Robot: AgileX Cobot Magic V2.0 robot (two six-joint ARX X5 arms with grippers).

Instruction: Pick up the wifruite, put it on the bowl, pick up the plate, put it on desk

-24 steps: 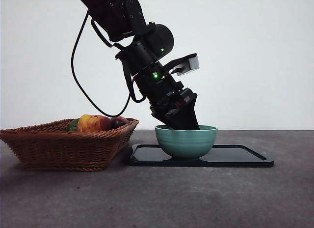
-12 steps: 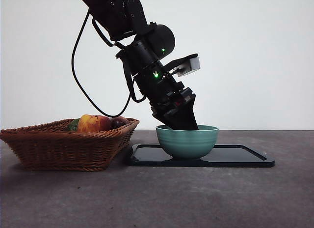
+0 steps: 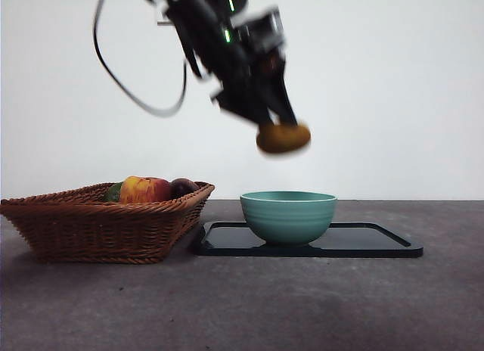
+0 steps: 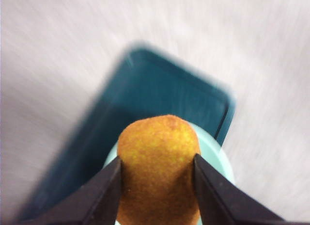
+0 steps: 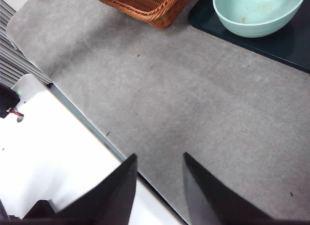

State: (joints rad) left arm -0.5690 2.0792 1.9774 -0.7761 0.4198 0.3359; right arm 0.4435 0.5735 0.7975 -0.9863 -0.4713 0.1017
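The left gripper's (image 4: pixel 157 179) fingers (image 4: pixel 99 198) pinch the small oval brown-skinned wifruite (image 4: pixel 159 169) across its short width. I read this side-on grip as keeping the fruit's lower end free for release. In the front view the fruit (image 3: pixel 283 137) hangs in the air above the large round teal-green ceramic bowl (image 3: pixel 288 215), well clear of its rim. The bowl stands on a dark rectangular plate (image 3: pixel 378 241) on the dark grey desk (image 3: pixel 242 305). From the wrist view, the fruit's long axis runs along the fingers, its free end pointing outward beyond the fingertips. The brown wicker basket (image 3: pixel 98 222) sits beside the bowl. The right gripper (image 5: pixel 157 186) waits over the desk away from the bowl, fingers spread and holding nothing.
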